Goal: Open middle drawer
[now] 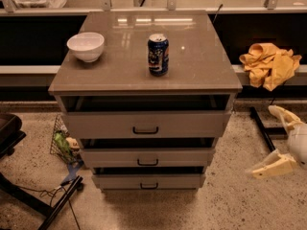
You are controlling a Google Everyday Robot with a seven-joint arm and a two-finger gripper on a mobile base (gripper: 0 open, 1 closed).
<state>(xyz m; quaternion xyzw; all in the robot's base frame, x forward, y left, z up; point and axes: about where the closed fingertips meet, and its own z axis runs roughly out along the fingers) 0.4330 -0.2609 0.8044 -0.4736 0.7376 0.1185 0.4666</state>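
Room: speckled stone floor (230, 200), grey three-drawer cabinet against a dark ledge.
Counter: grey counter (201, 66) carries a white ceramic bowl (86, 46) and a blue drinks can (158, 54), both set back from the front edge.
Middle drawer: wide grey flat-fronted middle drawer (110, 157) with a small black bar handle (147, 162), second of three; looks unopened.
End effector: cream two-finger end effector (262, 142), spread wide, empty, low at right, well apart from the handle; the reach looks not yet begun.

No legible text, hand (279, 142) low right
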